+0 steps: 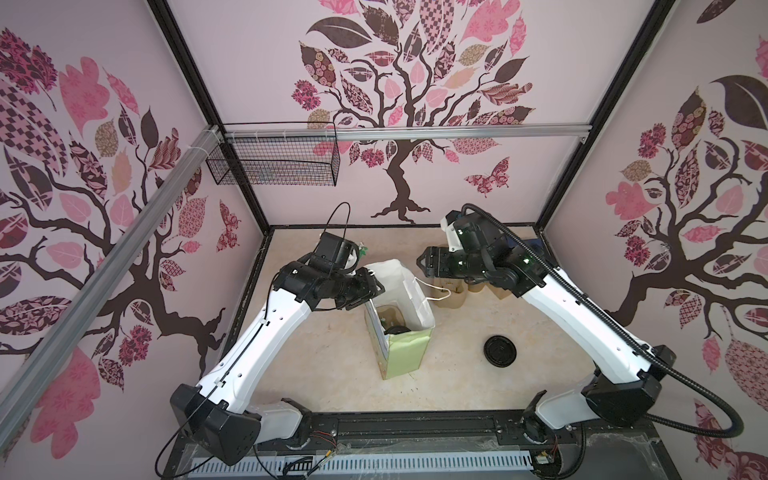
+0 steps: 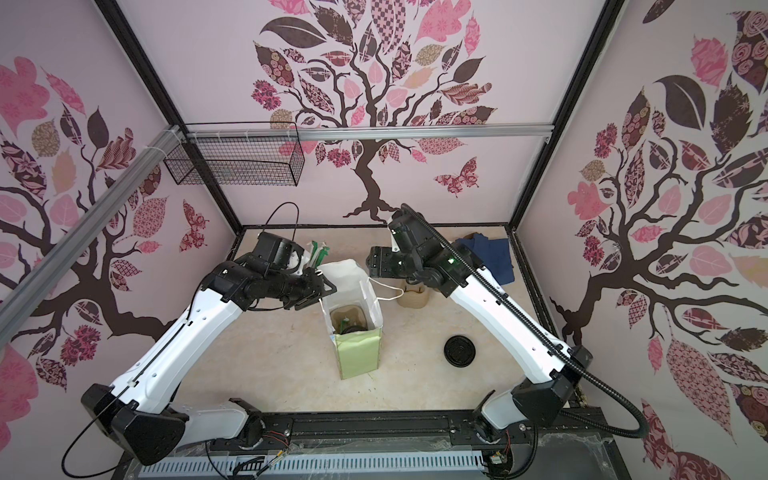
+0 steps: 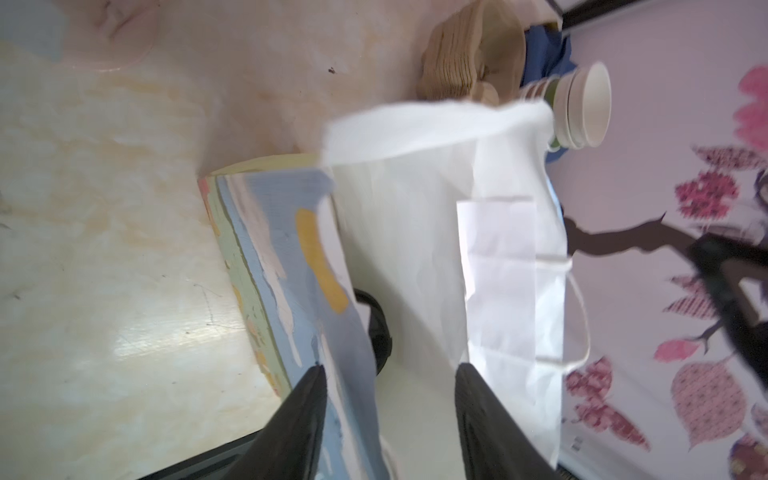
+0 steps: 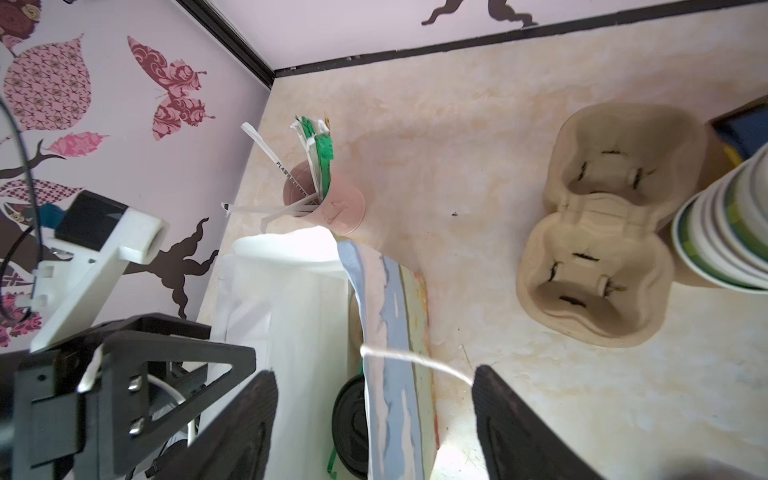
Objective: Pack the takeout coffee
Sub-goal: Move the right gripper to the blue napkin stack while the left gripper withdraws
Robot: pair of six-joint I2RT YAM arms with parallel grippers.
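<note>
takeout coffee point(image 1: 397, 330) sits low inside the open paper bag point(image 1: 405, 353) in the middle of the table, with both grippers spread at the bag's mouth.

in both top views i see a brown cardboard carrier and the cup's black lid, deep in the bag near its near wall. the left gripper point(image 3: 389, 365) is at the bag's left rim, its jaws apart, with the painted side wall running between them unpinched. the right gripper point(image 4: 376, 372) hovers at the far-right rim, its jaws also apart, and the white string handle point(image 4: 415, 361) crosses the gap between them. a loose black lid point(image 1: 500, 351) lies apart on the right. i judge the packing all but done and the step in hand to be letting go. next i would lift both arms clear without snagging the string or tipping the bag.
</note>
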